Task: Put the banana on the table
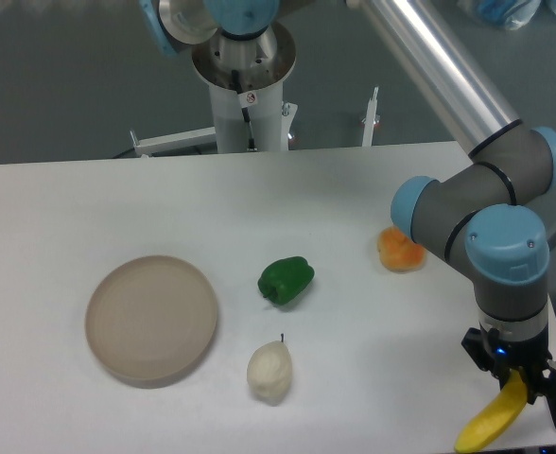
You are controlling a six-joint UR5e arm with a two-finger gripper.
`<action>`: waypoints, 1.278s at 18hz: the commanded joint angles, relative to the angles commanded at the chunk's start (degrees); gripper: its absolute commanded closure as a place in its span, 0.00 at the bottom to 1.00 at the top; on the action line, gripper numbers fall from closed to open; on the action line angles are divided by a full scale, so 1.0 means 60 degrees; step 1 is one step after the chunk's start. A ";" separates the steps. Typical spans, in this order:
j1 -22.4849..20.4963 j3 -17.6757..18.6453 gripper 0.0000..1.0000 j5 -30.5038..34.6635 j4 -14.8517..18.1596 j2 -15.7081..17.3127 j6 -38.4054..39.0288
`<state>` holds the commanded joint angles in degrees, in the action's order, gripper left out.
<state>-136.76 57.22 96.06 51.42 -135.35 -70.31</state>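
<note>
Arm reaches in from the 1 o'clock side of the white table (117, 189) and bends straight down at the near right corner. The gripper (515, 386) hangs at about 5 o'clock of the tabletop, right at the table's edge. Its dark fingers are pinched on the upper end of the banana (492, 421); the fingertips are mostly hidden behind the fruit and the wrist housing, so the exact contact is hard to read, but the fruit's top sits between them.

Banana: bright yellow, tilted, upper end in the gripper, lower end pointing toward 7 o'clock and reaching the bottom border of the view. Whether its lower tip touches the table cannot be told from here.

Other items on the table:
- Round beige plate (151, 319), at 9 o'clock of the table's middle, nothing on it.
- Green pepper (286, 281), near the centre, just beside the plate's 3 o'clock side but apart from it.
- Pale pear (269, 370), at 6 o'clock of the pepper, stem up, apart from both pepper and plate.
- Orange fruit (398, 252), at 3 o'clock of the pepper, partly hidden behind the arm's grey elbow joint.

All four lie well apart from the banana.
</note>
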 joint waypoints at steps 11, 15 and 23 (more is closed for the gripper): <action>0.0029 0.0437 0.64 0.0015 0.0015 0.0233 0.0161; 0.0015 0.1535 0.64 0.0000 0.0000 0.0935 0.0000; -0.0219 0.4141 0.64 -0.0015 -0.0102 0.2620 -0.1024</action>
<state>-138.07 82.06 95.98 50.80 -119.63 -76.46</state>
